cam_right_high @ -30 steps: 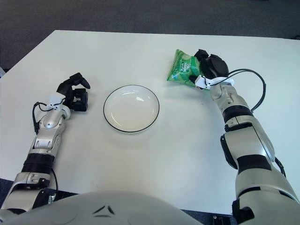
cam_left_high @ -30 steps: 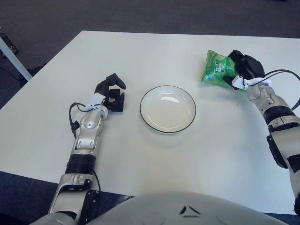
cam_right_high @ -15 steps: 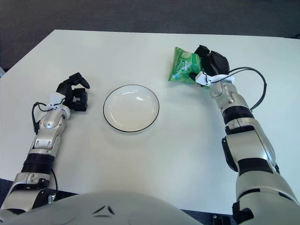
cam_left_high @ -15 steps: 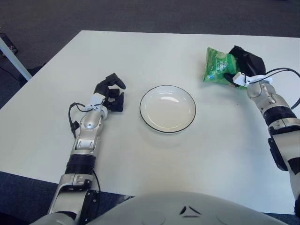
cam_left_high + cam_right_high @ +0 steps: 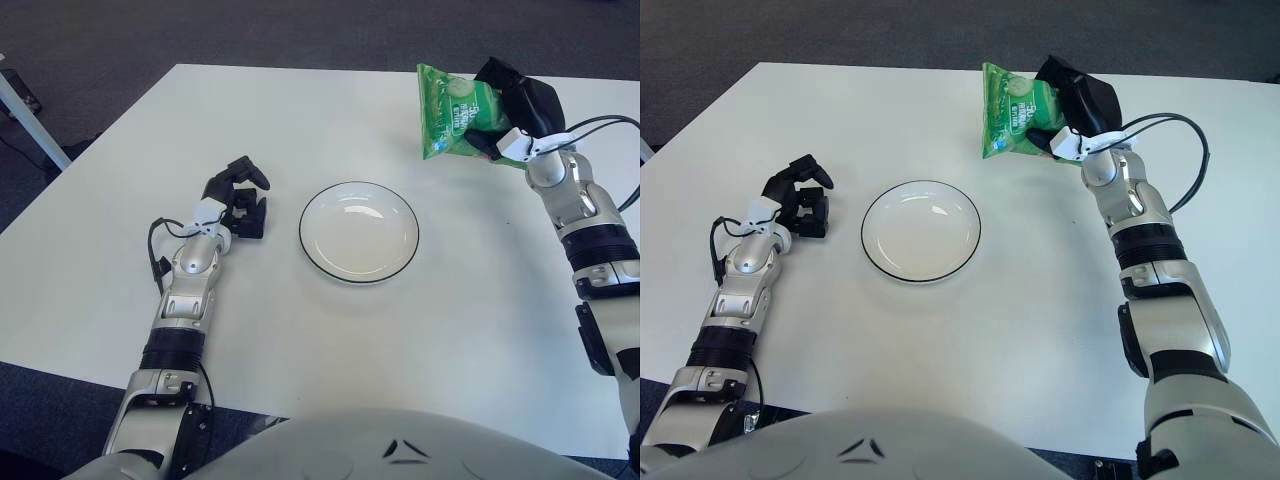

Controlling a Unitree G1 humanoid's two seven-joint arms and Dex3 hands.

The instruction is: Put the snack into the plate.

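A white counter [image 5: 300, 120] carries a round white plate [image 5: 359, 232] with a dark rim, sitting near its middle and holding nothing. Beyond the plate and to its right, the right hand [image 5: 517, 100] grips a green snack bag [image 5: 452, 124] by its right side, holding it upright, apparently lifted clear of the counter and well apart from the plate. The left hand [image 5: 237, 197] rests on the counter left of the plate, fingers curled and gripping nothing.
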